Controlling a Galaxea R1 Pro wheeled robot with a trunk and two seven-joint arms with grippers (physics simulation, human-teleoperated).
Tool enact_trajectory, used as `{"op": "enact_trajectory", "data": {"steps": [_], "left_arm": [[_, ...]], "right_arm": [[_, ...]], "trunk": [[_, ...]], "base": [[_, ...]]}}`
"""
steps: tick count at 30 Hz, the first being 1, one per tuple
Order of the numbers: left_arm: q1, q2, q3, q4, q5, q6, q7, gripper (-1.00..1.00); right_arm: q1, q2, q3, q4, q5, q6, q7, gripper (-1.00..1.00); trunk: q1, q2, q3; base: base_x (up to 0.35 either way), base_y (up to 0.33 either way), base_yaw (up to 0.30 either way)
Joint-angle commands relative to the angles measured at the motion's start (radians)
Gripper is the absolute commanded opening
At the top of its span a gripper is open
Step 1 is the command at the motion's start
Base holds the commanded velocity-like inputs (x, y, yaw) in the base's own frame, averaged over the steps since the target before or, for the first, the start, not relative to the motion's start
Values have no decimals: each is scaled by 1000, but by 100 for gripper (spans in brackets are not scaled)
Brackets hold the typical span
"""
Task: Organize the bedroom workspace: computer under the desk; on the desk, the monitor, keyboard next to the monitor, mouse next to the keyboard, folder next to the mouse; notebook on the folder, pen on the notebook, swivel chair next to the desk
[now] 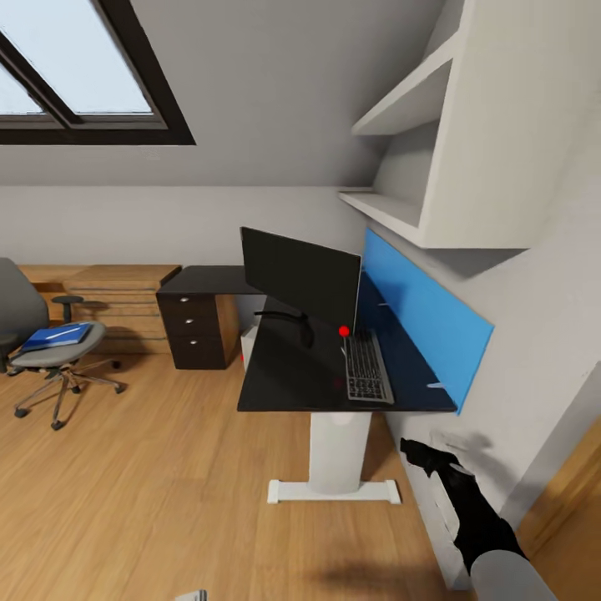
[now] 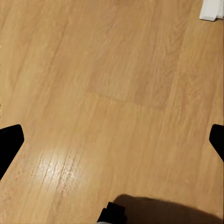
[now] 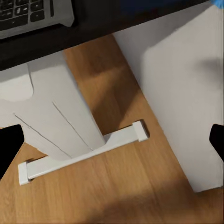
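The black-topped desk (image 1: 288, 380) with its blue back panel (image 1: 426, 321) runs along the right wall. On it stands the monitor (image 1: 300, 280), and the keyboard (image 1: 367, 367) lies beside it near the panel; the keyboard's corner (image 3: 32, 14) also shows in the right wrist view. At far left is the swivel chair (image 1: 37, 355), with a flat blue item (image 1: 57, 337) on its seat, folder or notebook, I cannot tell which. A thin white stick lies on it. A white box, apparently the computer (image 1: 436, 522) (image 3: 186, 102), stands on the floor at the desk's far left side. My right gripper (image 1: 417, 455) (image 3: 112, 144) hangs open by the desk's near end. My left gripper (image 2: 112, 140) is open over bare floor.
The desk's white pedestal leg (image 1: 338, 455) (image 3: 60, 126) with its flat foot stands left of the wall. A dark three-drawer unit (image 1: 196, 330) and a light-wood chest (image 1: 117, 300) stand at the back. White shelves (image 1: 401, 117) hang above the desk. A small red ball (image 1: 343, 331) sits by the keyboard.
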Motion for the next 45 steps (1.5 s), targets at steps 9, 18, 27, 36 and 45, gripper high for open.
{"op": "enact_trajectory", "data": {"steps": [9, 18, 27, 36, 45], "left_arm": [[-1, 2, -9, 25, 8, -22, 6, 100], [-1, 5, -9, 26, 10, -67, 6, 100], [-1, 22, -2, 27, 14, -69, 11, 100], [-1, 57, 122, 20, 37, -80, 4, 100], [-1, 121, 233, 11, 55, -80, -103, 100]], "right_arm": [[-39, -2, 5, 27, -12, -6, 21, 100], [-40, -5, 3, 30, -11, -28, 83, 100], [-40, -4, 3, 43, -4, -36, 83, 100], [-40, -4, 4, 82, -1, -94, 77, 100], [-40, -6, 6, 83, 1, -102, 78, 100]], "trunk": [[0, -1, -1], [0, -1, -1], [0, -1, -1], [0, -1, -1], [0, -1, -1]], "base": [[115, -33, 0], [323, 0, 0], [330, 0, 0], [330, 0, 0], [329, 0, 0]]}}
